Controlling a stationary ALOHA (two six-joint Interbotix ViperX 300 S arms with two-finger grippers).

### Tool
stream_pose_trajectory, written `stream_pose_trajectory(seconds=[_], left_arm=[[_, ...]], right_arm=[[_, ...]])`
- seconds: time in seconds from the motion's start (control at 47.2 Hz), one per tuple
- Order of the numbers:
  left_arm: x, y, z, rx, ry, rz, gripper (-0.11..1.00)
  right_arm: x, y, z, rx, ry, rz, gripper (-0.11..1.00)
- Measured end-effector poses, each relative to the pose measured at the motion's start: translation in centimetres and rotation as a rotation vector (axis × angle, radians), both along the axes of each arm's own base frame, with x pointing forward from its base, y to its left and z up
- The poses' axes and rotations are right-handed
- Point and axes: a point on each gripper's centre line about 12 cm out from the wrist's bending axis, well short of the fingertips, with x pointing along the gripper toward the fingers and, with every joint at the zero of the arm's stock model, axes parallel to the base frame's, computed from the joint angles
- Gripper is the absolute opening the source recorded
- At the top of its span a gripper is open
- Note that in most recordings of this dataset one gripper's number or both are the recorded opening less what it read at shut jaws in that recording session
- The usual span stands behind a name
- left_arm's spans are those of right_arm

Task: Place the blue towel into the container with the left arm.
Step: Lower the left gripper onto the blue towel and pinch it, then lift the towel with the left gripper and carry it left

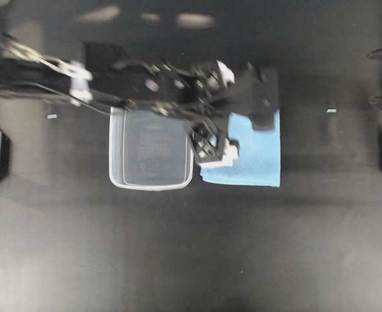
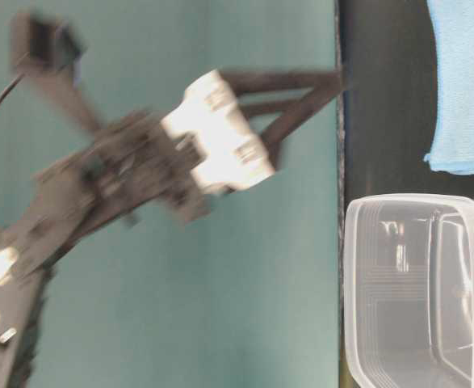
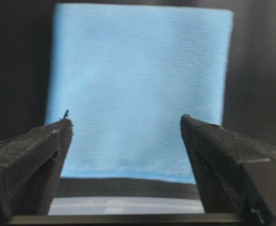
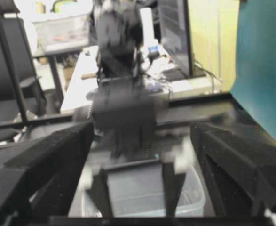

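Two spread fingers (image 3: 32, 157) of the left end effector (image 3: 126, 150) over the blue towel (image 3: 138, 84), holding nothing, towel flat on the dark worktop (image 1: 177, 260) at frame centre-right, clear container (image 1: 151, 149) just left of it, right end effector (image 4: 142, 155) spread too, empty.

Blue towel (image 3: 138, 84): light sky-blue, folded roughly square, flat on table, lying between and beyond the left gripper's (image 3: 126, 129) wide-spread fingers (image 3: 32, 155). Container (image 1: 150, 148): clear rectangular tub, upright, empty, just beside towel, behind fingertips.
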Motion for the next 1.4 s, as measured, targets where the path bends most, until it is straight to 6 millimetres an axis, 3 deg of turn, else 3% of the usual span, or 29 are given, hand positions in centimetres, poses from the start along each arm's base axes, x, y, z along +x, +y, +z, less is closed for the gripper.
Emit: stream_pose_trajectory(seconds=[0.169, 0.275, 0.381, 0.593, 0.698, 0.868, 0.931, 1.037, 1.143, 1.249, 1.397], left_arm=[[1.6, -0.6, -5.3, 0.0, 0.078, -0.015, 0.89], [2.4, -0.3, -7.5, -0.001, 0.094, -0.01, 0.89], [2.8, -0.4, -8.8, -0.002, 0.103, -0.01, 0.88], [3.1, -0.8, -9.3, -0.001, 0.104, -0.018, 0.82], [3.1, -1.3, -9.3, 0.0, 0.101, -0.027, 0.64], [3.2, -2.3, -9.2, 0.001, 0.094, -0.046, 0.18], [3.2, -2.6, -9.0, 0.0, 0.091, -0.052, 0.06], [3.4, -2.6, -7.8, 0.001, 0.081, -0.051, 0.05], [3.4, -2.5, -4.8, 0.003, 0.055, -0.049, 0.05], [2.8, -2.4, 0.1, 0.002, 0.017, -0.044, 0.05], [-0.4, -1.7, 7.1, 0.004, 0.0, -0.028, 0.05]], right_arm=[[0.0, 0.0, 0.1, -0.006, -0.009, -0.001, 0.8], [0.0, 0.0, 0.1, -0.006, -0.013, -0.004, 0.8], [0.0, -0.1, 0.2, -0.008, -0.016, -0.005, 0.8], [-0.1, -0.1, 0.3, -0.009, -0.025, -0.005, 0.79], [-0.1, -0.1, 0.4, -0.008, -0.033, -0.007, 0.79], [-0.2, -0.1, 0.5, -0.011, -0.04, -0.01, 0.79], [-0.3, -0.1, 0.6, -0.009, -0.044, -0.01, 0.78], [-0.4, -0.1, 0.7, -0.006, -0.052, -0.01, 0.78], [-0.6, -0.1, 1.0, -0.006, -0.066, -0.011, 0.78], [-0.6, -0.1, 1.1, -0.006, -0.072, -0.009, 0.78], [-0.6, -0.1, 1.1, -0.008, -0.069, -0.011, 0.78]])
